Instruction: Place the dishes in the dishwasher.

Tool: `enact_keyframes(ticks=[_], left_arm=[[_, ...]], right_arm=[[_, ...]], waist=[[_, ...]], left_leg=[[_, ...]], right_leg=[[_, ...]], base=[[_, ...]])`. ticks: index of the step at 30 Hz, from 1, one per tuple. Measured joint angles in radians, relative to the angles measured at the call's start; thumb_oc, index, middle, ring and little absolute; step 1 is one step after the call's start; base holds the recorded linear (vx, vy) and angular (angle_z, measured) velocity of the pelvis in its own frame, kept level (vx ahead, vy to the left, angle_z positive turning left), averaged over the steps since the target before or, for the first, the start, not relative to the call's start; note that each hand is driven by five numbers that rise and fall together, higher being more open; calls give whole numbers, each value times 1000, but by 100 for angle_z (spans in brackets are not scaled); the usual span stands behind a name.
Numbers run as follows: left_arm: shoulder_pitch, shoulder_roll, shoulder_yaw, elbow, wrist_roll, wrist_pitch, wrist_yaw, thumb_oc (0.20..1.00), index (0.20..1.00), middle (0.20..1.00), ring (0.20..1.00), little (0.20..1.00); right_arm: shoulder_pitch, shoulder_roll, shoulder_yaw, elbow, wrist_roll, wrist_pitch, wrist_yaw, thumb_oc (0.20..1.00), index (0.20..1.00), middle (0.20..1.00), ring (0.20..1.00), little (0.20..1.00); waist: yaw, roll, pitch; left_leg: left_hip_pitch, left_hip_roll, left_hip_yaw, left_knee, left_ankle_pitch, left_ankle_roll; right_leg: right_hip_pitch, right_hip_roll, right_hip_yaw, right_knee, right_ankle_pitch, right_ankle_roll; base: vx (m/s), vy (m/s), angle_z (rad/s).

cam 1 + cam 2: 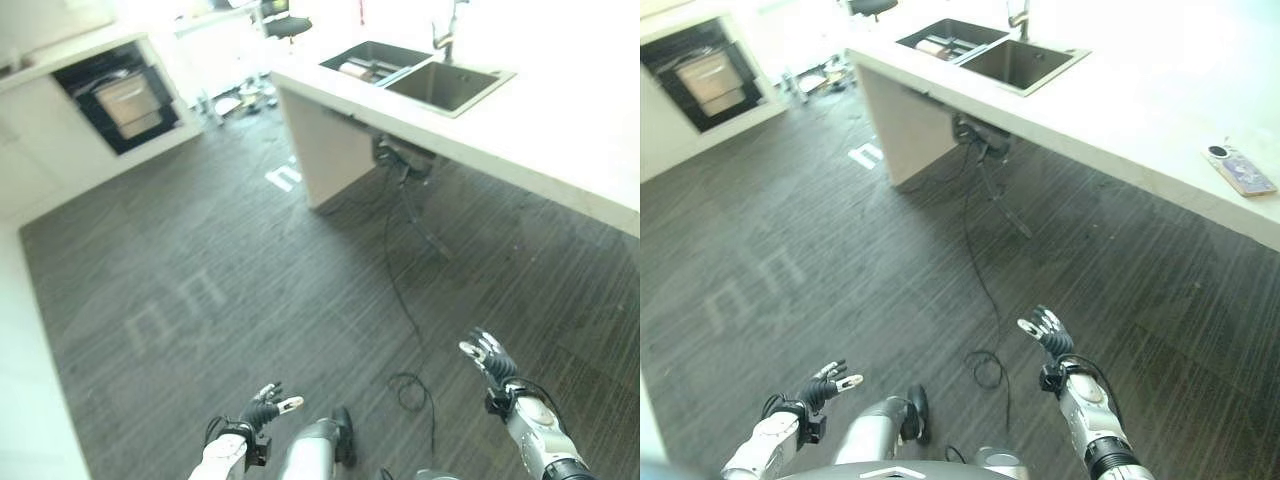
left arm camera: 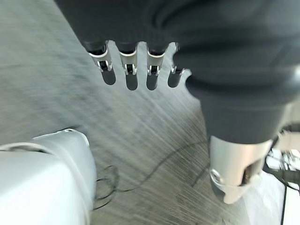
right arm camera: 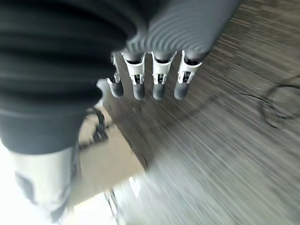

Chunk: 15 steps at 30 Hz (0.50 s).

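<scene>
Across the dark striped floor (image 1: 250, 260), in the left eye view, the dishwasher (image 1: 118, 95) is standing open in the far white cabinets, its racks showing, while the dishes (image 1: 362, 69) are lying in the nearer basin of the sink (image 1: 440, 85) set in the white worktop (image 1: 560, 130); the robot is standing well apart from both, so both hands are stretched forward and moving. In the right eye view the left hand (image 1: 830, 385) and the right hand (image 1: 1045, 333) are reaching forward over bare floor, and a flat phone-like object (image 1: 1240, 168) is lying on the worktop. In the left wrist view the fingers (image 2: 131, 70) are hanging straight, holding nothing. In the right wrist view its fingers (image 3: 159, 77) are likewise spreading relaxed and empty, presumably moving for the approach to the sink.
</scene>
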Motion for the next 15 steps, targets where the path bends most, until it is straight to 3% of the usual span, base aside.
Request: enact_keyframes(ticks=[1, 2, 3, 4, 6, 9, 10, 13, 14, 15], left_arm=[[-12, 0, 6, 5, -1, -5, 0, 1000, 1000, 1000, 1000, 1000], [-4, -13, 21, 8, -1, -5, 0, 1000, 1000, 1000, 1000, 1000], [10, -19, 29, 24, -1, 1, 0, 1000, 1000, 1000, 1000, 1000], [28, -11, 30, 35, -1, 4, -4, 1000, 1000, 1000, 1000, 1000], [-4, -8, 62, 48, -1, -9, -7, 1000, 1000, 1000, 1000, 1000], [-40, 0, 60, 61, 1, -10, -8, 1000, 1000, 1000, 1000, 1000], [-61, 2, 59, 70, 2, -9, -8, 1000, 1000, 1000, 1000, 1000], [-104, 15, 20, 66, 19, -5, -11, 1000, 1000, 1000, 1000, 1000], [-126, 36, 2, 53, 19, -6, -19, 1000, 1000, 1000, 1000, 1000], [-139, 44, -21, 59, 19, -3, -19, 1000, 1000, 1000, 1000, 1000]], right_arm=[[-3, -3, 10, 2, -1, 11, 2, 1000, 1000, 1000, 1000, 1000], [6, -6, 23, 8, -2, 15, 3, 1000, 1000, 1000, 1000, 1000], [27, 10, 27, 27, -9, 17, 4, 1000, 1000, 1000, 1000, 1000], [37, 23, 26, 49, -37, 14, 15, 1000, 1000, 1000, 1000, 1000], [32, 18, 20, 43, -37, 13, 22, 1000, 1000, 1000, 1000, 1000], [25, 30, 18, 42, -37, 15, 24, 1000, 1000, 1000, 1000, 1000], [24, 31, 18, 40, -37, 16, 23, 1000, 1000, 1000, 1000, 1000], [40, 57, -6, 30, -37, 22, 8, 1000, 1000, 1000, 1000, 1000], [39, 75, -9, 18, -37, 17, 1, 1000, 1000, 1000, 1000, 1000], [55, 90, -21, 4, -38, 13, 1, 1000, 1000, 1000, 1000, 1000]], waist=[[9, 8, -6], [18, 27, -13], [23, 18, -14], [22, 10, -11], [25, -19, -11], [30, -10, -17], [27, -10, -18], [15, 15, -26], [10, 16, -22], [-10, 14, -17]], left_leg=[[-52, -4, -55, -1, 2, 3], [-39, 20, -89, -37, -29, 56], [12, 25, -97, -11, 104, 151], [120, 4, -82, -32, 171, 60], [173, -53, -40, -37, 107, 73], [206, -110, -39, 43, -2, 80], [220, -129, -56, 54, -24, 99], [285, -134, -127, 50, -53, 127], [290, -152, -121, 76, -96, 161], [306, -167, -138, 112, -131, 164]], right_leg=[[21, 1, 22, -20, -11, 21], [43, 10, 32, 12, -23, 58], [47, -11, 42, 157, -62, 97], [-18, -31, 49, 219, -119, 98], [-162, -53, 38, 219, -104, 59], [-96, -93, 11, 177, -58, 74], [-85, -105, -7, 202, -44, 76], [-119, -103, -52, 389, 83, 110], [-230, -109, -28, 605, 193, 110], [-367, -146, 8, 869, 336, 138]], base=[[345, 185, -80], [406, 259, -97], [586, 440, -98], [597, 480, -74], [428, 368, -25], [352, 315, 14], [363, 378, 48], [259, 323, 64], [239, 288, 78], [183, 105, 56]])
